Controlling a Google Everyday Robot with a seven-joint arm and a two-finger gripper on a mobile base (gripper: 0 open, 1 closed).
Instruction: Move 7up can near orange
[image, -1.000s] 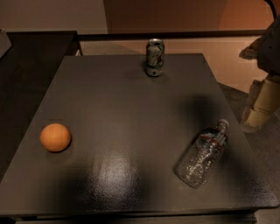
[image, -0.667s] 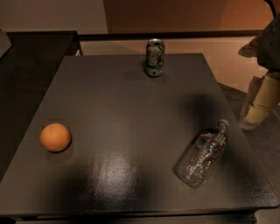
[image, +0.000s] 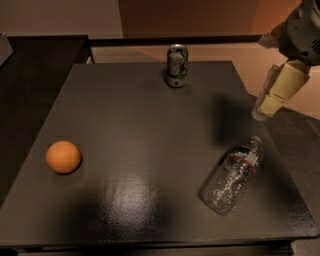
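The 7up can (image: 177, 65) stands upright near the far edge of the dark table (image: 135, 125), a little right of the middle. The orange (image: 63, 157) lies near the table's left edge, towards the front, far from the can. My gripper (image: 270, 102) hangs in the air at the right edge of the view, over the table's right side. It is to the right of the can and nearer the front, well apart from it, and holds nothing that I can see.
A clear crinkled plastic bottle (image: 232, 175) lies on its side at the front right of the table, just below the gripper. A darker surface (image: 35, 65) adjoins the table on the left. Floor shows past the right edge.
The gripper has moved left and a little up, in over the table's right edge. The can, orange and bottle have not moved.
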